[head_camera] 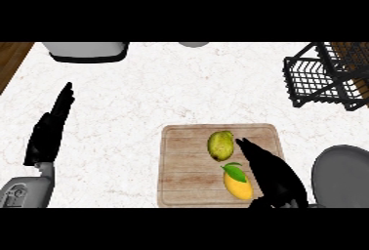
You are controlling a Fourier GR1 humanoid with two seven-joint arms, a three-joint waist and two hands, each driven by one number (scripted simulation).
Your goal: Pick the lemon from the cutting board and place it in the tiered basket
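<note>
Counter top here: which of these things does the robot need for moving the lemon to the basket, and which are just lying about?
Needed:
- lemon
- cutting board
- tiered basket
- right hand, open beside the lemon

Lying about:
- green fruit on the board
- grey plate
- white appliance at the far edge
- left hand, resting open at left

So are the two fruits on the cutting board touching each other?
Apart. The head view shows bare cutting board between the green fruit and the lemon, leaf included.
</note>
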